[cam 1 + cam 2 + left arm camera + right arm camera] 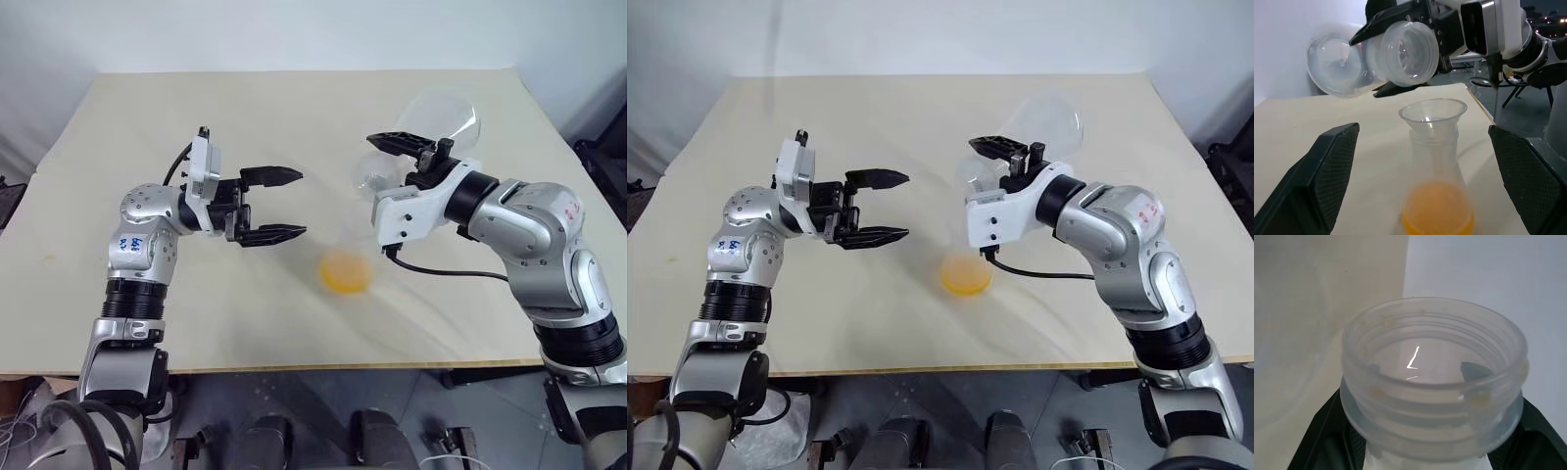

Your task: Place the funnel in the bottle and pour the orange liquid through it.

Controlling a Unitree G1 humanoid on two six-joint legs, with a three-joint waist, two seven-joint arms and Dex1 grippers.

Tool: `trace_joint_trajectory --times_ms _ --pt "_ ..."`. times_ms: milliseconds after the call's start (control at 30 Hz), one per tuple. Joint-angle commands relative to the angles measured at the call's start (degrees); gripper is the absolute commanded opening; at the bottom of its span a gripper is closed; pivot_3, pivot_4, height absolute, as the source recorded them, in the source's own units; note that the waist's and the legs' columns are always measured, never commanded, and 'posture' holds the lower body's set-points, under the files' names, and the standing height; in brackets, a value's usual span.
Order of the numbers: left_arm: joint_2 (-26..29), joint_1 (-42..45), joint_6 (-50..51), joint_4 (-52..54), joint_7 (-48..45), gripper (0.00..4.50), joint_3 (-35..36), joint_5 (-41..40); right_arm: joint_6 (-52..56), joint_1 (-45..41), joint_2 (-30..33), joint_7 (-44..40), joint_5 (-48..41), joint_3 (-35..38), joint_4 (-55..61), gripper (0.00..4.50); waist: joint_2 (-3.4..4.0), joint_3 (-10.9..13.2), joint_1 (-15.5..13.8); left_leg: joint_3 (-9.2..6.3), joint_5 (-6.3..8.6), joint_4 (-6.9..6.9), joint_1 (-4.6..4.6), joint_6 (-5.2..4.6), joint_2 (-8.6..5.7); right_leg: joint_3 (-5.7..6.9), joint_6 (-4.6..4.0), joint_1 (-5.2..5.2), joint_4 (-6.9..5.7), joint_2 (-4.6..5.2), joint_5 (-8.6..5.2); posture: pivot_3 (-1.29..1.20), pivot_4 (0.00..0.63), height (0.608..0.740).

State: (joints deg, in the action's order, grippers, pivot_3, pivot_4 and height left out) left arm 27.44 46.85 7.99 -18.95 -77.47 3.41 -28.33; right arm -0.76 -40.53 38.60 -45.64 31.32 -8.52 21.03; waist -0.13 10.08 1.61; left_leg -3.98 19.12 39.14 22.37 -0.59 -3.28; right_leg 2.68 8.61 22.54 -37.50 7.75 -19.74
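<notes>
Here the right gripper (397, 157) is clenched on the neck of the bottle (1371, 61), holding it tipped on its side in the air above the table (294, 108), its wide threaded mouth turned toward the flask (1436, 191) below; the bottle looks empty. That flask, a clear conical one, stands near the middle of the table, toward the front edge, with the funnel (1433, 113) seated in its narrow neck. The orange liquid (345, 271) sits as a shallow pool in the flask's broad base, so I judge the pour is mostly or wholly done, the tilt being kept to let the last drops run into the cone. The left gripper (284, 206) hangs released, fingers wide apart and level, just beside the flask on its left and not touching it, probably waiting there to steady or take the flask
</notes>
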Motion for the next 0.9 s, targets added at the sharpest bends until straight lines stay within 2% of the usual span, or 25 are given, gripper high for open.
trace_joint_trajectory --times_ms 33,133,267,400,533,733,900 --pt "0.71 0.01 -0.28 1.14 0.06 4.5 0.59 -0.17 2.1 0.08 0.02 -0.27 -2.04 1.88 3.12 2.53 0.0 0.0 0.0 0.0 0.0 0.0 0.0 0.0 0.0 0.0 0.0 0.0 0.0 0.0 0.0 0.0 0.15 0.74" --pt "0.85 0.02 -0.41 0.93 -0.17 4.5 0.54 -0.06 7.11 0.81 -1.2 -1.82 -5.85 2.84 4.74 2.53 0.0 0.0 0.01 0.0 0.0 0.0 0.0 0.0 0.0 0.0 0.0 0.0 0.0 0.0 0.0 0.0 0.15 0.74" --pt "0.88 -0.01 -0.26 1.08 -0.21 4.5 0.5 -0.1 21.98 0.23 -4.56 -4.33 -13.36 6.46 7.79 2.53 0.0 0.0 0.01 -0.01 0.0 0.0 0.0 0.0 0.0 0.0 0.0 0.0 -0.02 0.0 0.0 0.0 0.15 0.74" --pt "0.89 -0.07 -0.43 0.83 -0.45 4.5 0.47 0.02 37.95 -1.78 -7.92 -2.84 -21.27 14.05 6.37 2.53 0.0 0.0 -0.06 -0.08 0.0 0.02 0.0 0.0 -0.02 0.0 0.0 -0.01 -0.08 0.02 0.0 0.0 0.15 0.74" --pt "0.88 -0.26 -0.42 0.82 -0.31 4.5 0.53 0.12 45.87 -4.01 -8.79 0.82 -27.51 21.64 1.68 2.53 0.0 0.0 -0.07 -0.13 0.0 0.02 0.0 0.0 -0.04 0.0 0.0 -0.01 -0.12 0.05 0.0 0.0 0.15 0.74" --pt "0.97 -0.98 -0.84 0.69 0.07 4.5 0.69 0.48 48.93 -2.58 -10.01 5.44 -36.91 31.7 -5.62 2.53 0.0 0.0 0.01 -0.11 0.0 -0.02 -0.01 0.0 -0.05 -0.01 0.0 0.01 -0.14 0.05 0.0 0.0 0.15 0.74" --pt "0.87 -1.87 -0.42 1.79 0.74 4.5 0.58 0.45 42.16 1.85 -11.73 10.01 -41.59 37.19 -14.18 2.53 0.0 0.0 0.02 -0.09 0.0 -0.02 -0.04 0.0 -0.09 -0.01 0.0 0.01 -0.22 0.1 0.0 0.0 0.15 0.74"
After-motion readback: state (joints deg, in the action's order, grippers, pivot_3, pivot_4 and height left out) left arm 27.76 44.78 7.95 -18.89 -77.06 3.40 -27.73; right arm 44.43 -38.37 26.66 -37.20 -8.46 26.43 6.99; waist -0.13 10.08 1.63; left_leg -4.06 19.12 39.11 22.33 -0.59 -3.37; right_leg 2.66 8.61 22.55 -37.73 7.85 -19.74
